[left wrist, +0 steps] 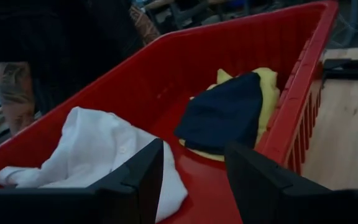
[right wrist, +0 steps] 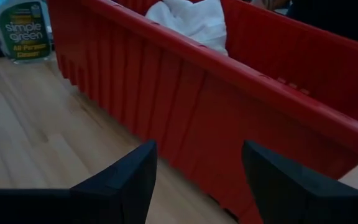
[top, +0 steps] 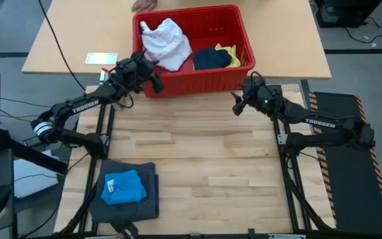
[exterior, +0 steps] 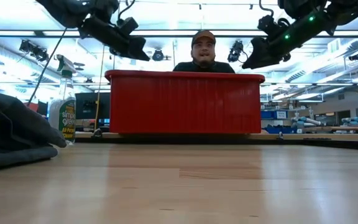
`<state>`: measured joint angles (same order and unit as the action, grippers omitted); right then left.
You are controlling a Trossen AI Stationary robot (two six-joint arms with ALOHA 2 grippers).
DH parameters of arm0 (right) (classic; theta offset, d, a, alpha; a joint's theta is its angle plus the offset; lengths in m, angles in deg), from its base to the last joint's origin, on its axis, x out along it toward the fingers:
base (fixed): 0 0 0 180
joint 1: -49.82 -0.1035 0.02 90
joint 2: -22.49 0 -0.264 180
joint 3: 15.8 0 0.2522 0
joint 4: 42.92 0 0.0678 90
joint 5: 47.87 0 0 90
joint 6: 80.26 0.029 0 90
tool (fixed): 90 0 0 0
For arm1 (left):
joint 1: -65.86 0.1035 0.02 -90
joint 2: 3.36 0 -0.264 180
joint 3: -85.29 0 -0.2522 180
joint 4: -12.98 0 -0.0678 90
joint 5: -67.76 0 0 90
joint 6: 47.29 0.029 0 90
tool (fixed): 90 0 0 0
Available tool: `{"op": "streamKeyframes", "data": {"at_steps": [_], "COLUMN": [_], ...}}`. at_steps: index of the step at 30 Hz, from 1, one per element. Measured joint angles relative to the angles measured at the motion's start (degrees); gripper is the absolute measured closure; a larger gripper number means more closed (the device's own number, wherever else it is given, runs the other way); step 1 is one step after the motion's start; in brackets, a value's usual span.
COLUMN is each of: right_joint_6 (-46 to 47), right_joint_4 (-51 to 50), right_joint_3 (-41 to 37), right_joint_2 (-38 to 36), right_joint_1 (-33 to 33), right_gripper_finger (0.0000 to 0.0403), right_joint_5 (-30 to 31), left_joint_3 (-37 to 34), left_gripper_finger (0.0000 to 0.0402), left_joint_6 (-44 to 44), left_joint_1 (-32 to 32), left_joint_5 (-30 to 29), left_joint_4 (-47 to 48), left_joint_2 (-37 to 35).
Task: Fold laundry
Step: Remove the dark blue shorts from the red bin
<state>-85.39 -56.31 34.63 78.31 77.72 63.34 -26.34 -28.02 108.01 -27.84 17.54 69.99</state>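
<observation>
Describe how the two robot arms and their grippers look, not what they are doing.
Both arms are dark, jointed, with white TROSSEN lettering on a link. The left gripper and right gripper each have two dark, wedge-shaped fingers. The right arm's wrist carries a small green light, and black cables run along the arms.

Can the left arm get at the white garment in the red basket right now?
Probably yes: the left gripper hangs open over the basket's near-left rim, with the white garment lying uncovered just beyond it and nothing in between.
</observation>
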Motion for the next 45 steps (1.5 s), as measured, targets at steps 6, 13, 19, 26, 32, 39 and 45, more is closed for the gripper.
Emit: {"op": "streamKeyframes", "data": {"at_steps": [6, 13, 19, 26, 32, 39, 45], "right_joint_6": [0.0, -2.73, -3.6, -2.86, -3.23, 2.79, 6.58], "right_joint_4": [2.16, 11.07, 11.53, 11.15, 6.88, -1.24, -7.77], "right_joint_3": [0.0, 1.25, 10.08, 21.1, 27.28, 27.82, 27.97], "right_joint_2": [0.29, 1.89, 7.33, 18.65, 27.81, 33.99, 34.66], "right_joint_1": [2.39, 3.87, 7.62, 12.64, 15.92, 17.55, 17.46], "right_gripper_finger": [0.0163, 0.0163, 0.0164, 0.018, 0.0196, 0.021, 0.0221], "right_joint_5": [-0.37, -1.93, -2.95, -2.97, -2.95, -3.62, -9.4], "left_joint_3": [0.0, 0.0, 0.39, 0.11, 0.17, 0.35, 0.04], "left_gripper_finger": [0.0228, 0.0228, 0.0228, 0.0228, 0.0228, 0.0228, 0.0228], "left_joint_6": [-0.04, -1.0, -3.13, -5.03, -7.2, -5.77, -4.22], "left_joint_1": [2.57, 4.99, 5.64, 4.54, 3.84, 2.51, 1.05], "left_joint_5": [3.47, 3.57, 4.46, 13.92, 14.26, 14.09, 14.01], "left_joint_4": [-2.96, -5.1, -5.8, -3.02, 1.38, 8.42, 9.7], "left_joint_2": [2.45, 6.35, 8.52, 8.78, 8.65, 8.61, 8.67]}}
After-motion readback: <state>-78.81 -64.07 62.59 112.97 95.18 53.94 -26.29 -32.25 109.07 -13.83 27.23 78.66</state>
